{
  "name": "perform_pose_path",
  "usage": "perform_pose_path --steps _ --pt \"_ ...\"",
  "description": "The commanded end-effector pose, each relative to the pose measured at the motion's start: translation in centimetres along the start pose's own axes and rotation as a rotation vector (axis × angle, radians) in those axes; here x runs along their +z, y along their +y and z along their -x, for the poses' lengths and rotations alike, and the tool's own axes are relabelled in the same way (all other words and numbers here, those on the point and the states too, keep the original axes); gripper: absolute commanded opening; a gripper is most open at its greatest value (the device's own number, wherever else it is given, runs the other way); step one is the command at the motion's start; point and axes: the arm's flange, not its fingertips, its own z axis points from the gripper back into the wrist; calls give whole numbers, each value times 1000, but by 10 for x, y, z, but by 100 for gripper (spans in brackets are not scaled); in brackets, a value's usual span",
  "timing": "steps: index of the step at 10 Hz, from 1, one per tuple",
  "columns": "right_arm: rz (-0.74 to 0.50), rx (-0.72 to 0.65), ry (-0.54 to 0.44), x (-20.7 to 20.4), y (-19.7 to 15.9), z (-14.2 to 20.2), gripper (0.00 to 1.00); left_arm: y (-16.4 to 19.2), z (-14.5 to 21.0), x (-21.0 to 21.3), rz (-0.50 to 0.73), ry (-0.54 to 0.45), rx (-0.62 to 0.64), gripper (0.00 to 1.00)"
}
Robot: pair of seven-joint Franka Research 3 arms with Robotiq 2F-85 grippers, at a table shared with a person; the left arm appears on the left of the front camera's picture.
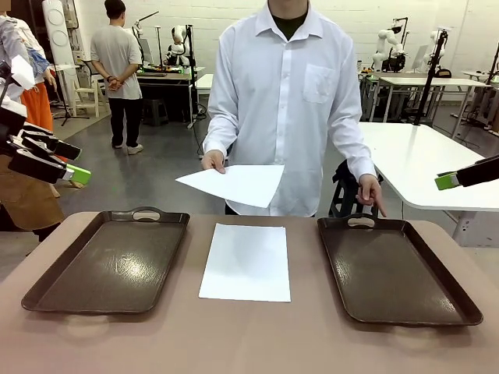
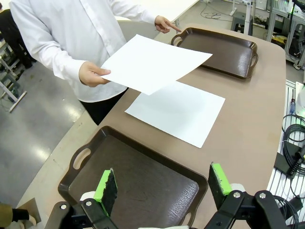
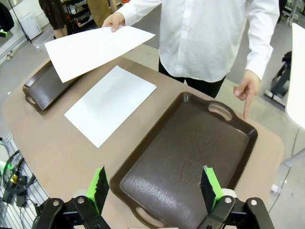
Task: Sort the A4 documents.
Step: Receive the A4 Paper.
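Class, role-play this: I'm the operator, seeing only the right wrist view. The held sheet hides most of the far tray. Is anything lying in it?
Observer: Nothing; the left wrist view shows the left tray with a bare floor.
Operator: Where is the left gripper?
Observer: The left gripper hangs open over that tray's near end.
Operator: How high is mine?
Observer: From the front, the right gripper is raised well above the table, out at the right side.
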Motion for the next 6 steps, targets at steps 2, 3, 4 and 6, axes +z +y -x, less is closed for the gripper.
perform_pose_path --steps 2,3,4,6 --pt "-9 -3 -2 -1 -1 1 100 2 1 -2 4 -5 -6 100" --pt "0 0 0 0 0 0 100 2 1 -2 4 -5 -6 100" --pt "-52 -57 5 -19 -6 3 100 2 1 -2 4 -5 -6 100" --pt "-121 -197 24 -70 -14 3 100 2 1 -2 4 -5 -6 100"
